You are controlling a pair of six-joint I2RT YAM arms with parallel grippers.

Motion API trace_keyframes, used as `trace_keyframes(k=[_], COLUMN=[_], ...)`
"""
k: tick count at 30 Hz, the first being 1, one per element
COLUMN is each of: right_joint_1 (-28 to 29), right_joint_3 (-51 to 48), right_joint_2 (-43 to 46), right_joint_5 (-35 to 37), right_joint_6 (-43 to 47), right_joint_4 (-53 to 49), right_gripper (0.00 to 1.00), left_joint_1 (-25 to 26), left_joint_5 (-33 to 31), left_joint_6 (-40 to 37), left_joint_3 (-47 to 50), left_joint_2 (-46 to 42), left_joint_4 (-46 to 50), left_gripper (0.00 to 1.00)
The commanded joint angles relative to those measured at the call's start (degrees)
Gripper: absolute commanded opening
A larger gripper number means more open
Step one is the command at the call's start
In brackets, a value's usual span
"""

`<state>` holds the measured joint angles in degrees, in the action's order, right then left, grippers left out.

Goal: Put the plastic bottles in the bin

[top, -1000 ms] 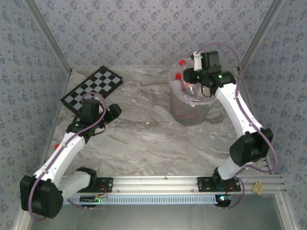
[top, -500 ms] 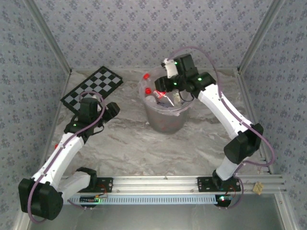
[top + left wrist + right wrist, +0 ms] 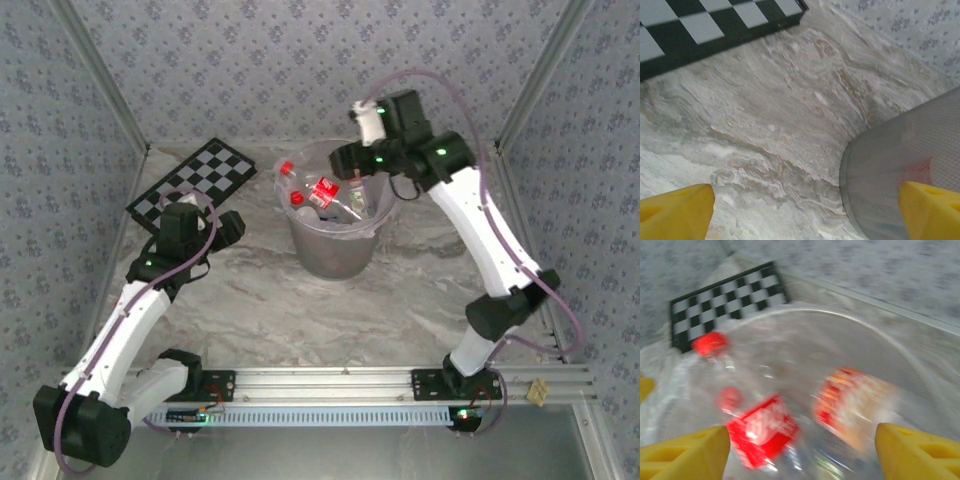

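Observation:
The bin, translucent grey with a clear liner, stands mid-table and holds several plastic bottles with red labels and red caps. My right gripper hovers over the bin's far rim, open; in its wrist view the right gripper has nothing between its jaws, and blurred red-labelled bottles lie in the bin below. My left gripper is well above the table left of the bin. The left gripper stands wide open and empty, with the bin's wall just to its right.
A black-and-white chequered board lies at the back left, also showing as the chequered board and the chequered board. Patterned walls close in the marble table on three sides. An aluminium rail runs along the near edge.
The bin has slid left across the table together with my right arm. The right jaws have opened over it. The left jaws have opened wider, and the left arm has barely moved.

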<state>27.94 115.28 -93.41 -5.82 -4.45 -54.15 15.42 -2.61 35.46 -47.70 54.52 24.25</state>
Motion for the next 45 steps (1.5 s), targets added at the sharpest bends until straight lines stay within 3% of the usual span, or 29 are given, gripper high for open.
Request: trace_keyframes(k=[1,2,7,10,16,22,27,33,45], right_joint_1=[-7.83,-10.04,-22.26,-25.77,-26.26,-25.90,-25.40,-24.71,-24.66], right_joint_3=[-9.20,-13.21,-29.34,-38.26,-58.61,-70.28,-75.50,-83.98,-90.37], right_joint_2=[9.91,12.74,23.25,25.82,26.10,20.37,16.62,13.07,10.59], right_joint_5=[8.09,9.25,11.34,13.95,20.94,20.33,21.69,20.91,21.50], right_joint_6=[-0.53,-0.81,-3.66,-6.57,-3.94,-4.93,-5.00,-2.02,7.14], right_joint_4=[1.71,3.87,10.41,14.81,29.32,41.23,53.27,74.61,94.08], right_gripper=[0.93,0.99,1.00,1.00,1.00,1.00,1.00,1.00,1.00], left_joint_1=[-0.52,-0.55,-1.24,-1.75,-2.15,-2.49,-3.53,-5.96,-7.33], left_joint_5=[-9.06,-11.28,-17.11,-20.05,-27.08,-29.27,-29.10,-26.75,-23.01], left_joint_6=[-9.39,-11.26,-18.49,-20.95,-24.10,-26.46,-28.50,-27.72,-34.20], left_joint_3=[-2.36,-2.15,-1.91,-0.99,3.15,9.14,14.06,23.02,15.14], left_joint_2=[0.77,1.18,4.62,6.86,11.28,13.64,15.28,18.47,30.24], left_joint_4=[0.18,0.17,-0.68,-2.44,-6.17,-16.67,-28.05,-47.46,-51.82], left_gripper=[1.00,1.00,1.00,1.00,1.00,1.00,1.00,1.00,1.00])
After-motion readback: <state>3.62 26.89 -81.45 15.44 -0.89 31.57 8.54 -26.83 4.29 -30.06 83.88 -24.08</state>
